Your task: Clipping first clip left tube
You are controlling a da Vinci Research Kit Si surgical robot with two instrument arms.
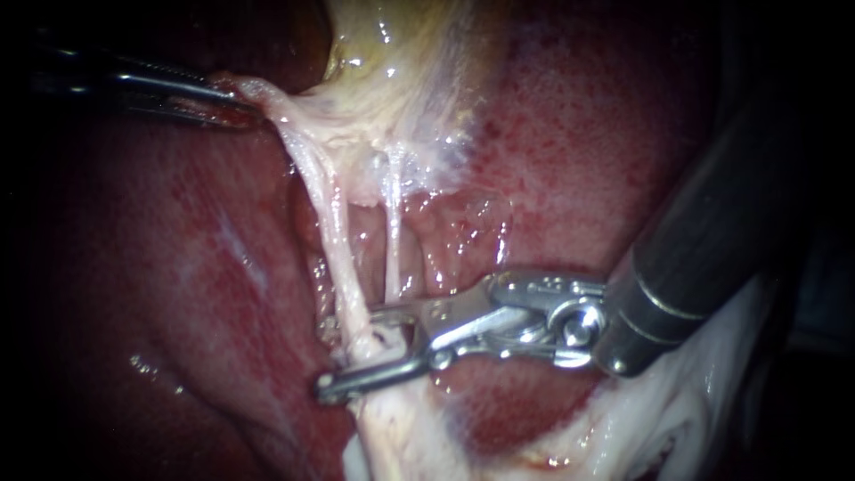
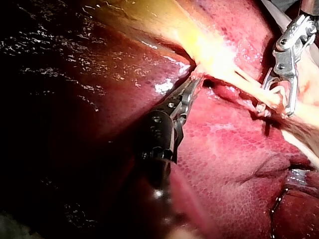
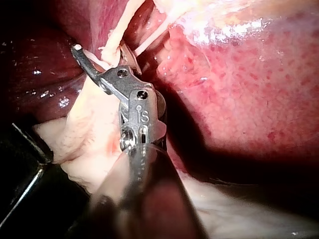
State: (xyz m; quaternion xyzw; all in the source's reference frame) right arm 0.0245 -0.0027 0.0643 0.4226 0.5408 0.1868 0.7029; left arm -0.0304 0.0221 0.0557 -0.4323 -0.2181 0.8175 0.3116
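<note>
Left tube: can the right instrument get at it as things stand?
Probably yes. The right instrument has its open jaws on either side of the left tube, with a white clip loaded between them. The left instrument, shut on tissue, holds the tube stretched and exposed.

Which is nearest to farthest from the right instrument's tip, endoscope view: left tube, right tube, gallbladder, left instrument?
1. Left tube: at the right instrument's tip.
2. Right tube: just beside, shaft side.
3. Gallbladder: above, where the tubes end.
4. Left instrument: far upper left.

light: bright centre, dark margins | glare: wet gallbladder (image 1: pixel 392 53), liver (image 1: pixel 178 285) | shadow: beside right instrument (image 3: pixel 102 55)
</note>
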